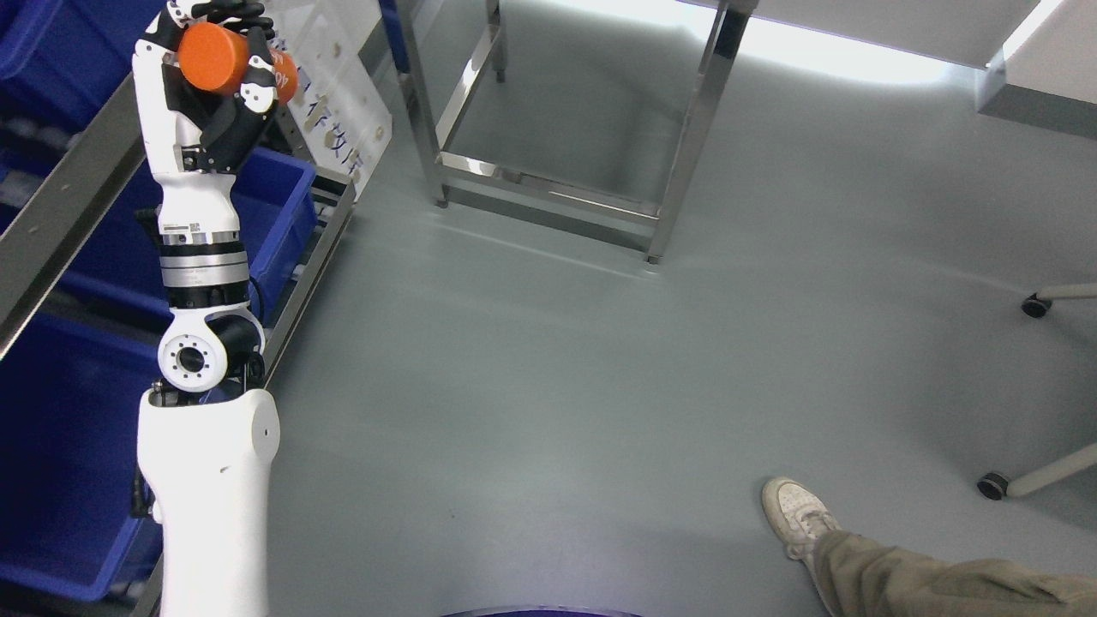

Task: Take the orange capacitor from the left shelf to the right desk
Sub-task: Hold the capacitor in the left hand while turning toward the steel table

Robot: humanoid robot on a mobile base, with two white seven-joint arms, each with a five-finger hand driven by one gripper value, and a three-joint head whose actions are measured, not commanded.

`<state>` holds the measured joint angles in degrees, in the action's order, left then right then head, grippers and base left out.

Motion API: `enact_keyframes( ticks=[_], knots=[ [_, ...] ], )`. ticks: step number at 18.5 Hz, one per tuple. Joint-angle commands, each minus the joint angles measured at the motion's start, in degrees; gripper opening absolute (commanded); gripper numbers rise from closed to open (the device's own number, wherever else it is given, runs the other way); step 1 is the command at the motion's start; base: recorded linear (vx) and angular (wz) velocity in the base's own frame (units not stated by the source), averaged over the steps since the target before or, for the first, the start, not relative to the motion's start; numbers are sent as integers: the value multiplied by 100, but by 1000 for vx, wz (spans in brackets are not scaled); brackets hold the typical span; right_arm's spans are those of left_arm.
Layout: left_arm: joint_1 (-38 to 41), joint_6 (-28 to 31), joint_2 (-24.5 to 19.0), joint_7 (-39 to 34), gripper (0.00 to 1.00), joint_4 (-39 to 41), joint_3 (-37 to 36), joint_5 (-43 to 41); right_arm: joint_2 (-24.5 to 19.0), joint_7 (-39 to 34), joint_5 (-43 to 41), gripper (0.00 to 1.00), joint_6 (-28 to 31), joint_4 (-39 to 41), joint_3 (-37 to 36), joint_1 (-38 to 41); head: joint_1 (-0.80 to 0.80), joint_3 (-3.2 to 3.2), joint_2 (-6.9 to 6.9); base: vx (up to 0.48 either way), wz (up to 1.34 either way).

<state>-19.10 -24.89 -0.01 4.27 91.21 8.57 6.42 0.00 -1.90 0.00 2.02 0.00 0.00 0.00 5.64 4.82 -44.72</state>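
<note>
Left white-and-black robot hand (214, 77) is grasping a round orange capacitor (230, 62), with blue plastic bins (274, 214) sitting just below it.

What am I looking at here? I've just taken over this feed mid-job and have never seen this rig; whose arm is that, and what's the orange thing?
This is a single view from a camera on the robot's head, looking down at the floor. The white arm rising from the lower left is the robot's own left arm. Its left hand has fingers curled around the orange capacitor, a short cylinder, held up beside the shelf with blue bins. The right arm is out of view. Ahead stands a metal table frame; chair casters show at right. The shoe and trouser leg at lower right belong to a person standing nearby.
</note>
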Motion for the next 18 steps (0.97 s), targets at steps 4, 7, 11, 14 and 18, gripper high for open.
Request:
enact_keyframes(
  ticks=[4,7,11,14,18],
  knots=[
    [-102,20,-99,4,6,2,-4,0,100,5,0,100,9,193,-61,79,0,0,0,337,-401],
    [-102,29,-99,4,6,2,-4,0,100,5,0,100,9,193,-61,79,0,0,-1,411,-249],
    [-94,20,-99,12,6,2,-31,0,100,5,0,100,9,193,-61,79,0,0,-1,449,-135],
    [-111,37,-99,12,6,2,-74,0,100,5,0,100,9,193,-61,79,0,0,-1,506,-117],
    [-278,309,-99,12,6,2,-171,0,100,5,0,100,9,193,-61,79,0,0,-1,501,-119]
  ],
)
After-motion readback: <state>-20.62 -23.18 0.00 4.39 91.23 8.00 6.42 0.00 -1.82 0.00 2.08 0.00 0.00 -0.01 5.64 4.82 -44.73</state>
